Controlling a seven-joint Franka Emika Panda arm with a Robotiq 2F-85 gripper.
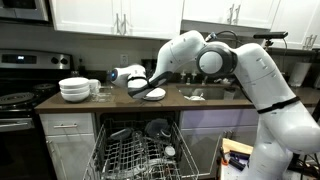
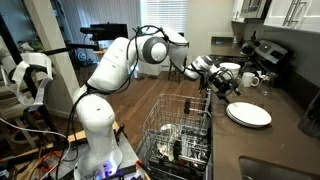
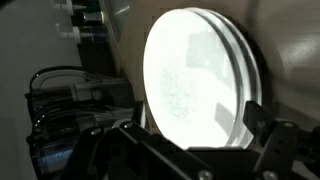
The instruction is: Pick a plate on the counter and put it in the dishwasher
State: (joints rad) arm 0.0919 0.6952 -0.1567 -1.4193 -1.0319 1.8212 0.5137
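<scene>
Hovering beside the white plates (image 1: 154,94) on the counter (image 1: 115,101), the hand (image 1: 145,88) gapes wide, empty. Its jaws face them edge-on, apparently ready to pinch.

Dark brown counter (image 1: 120,101). Bears a stack of flat white plates (image 2: 249,115) near the front edge; holds a stack of white bowls (image 1: 74,89) farther along, mugs (image 2: 251,78) just beside.
</scene>
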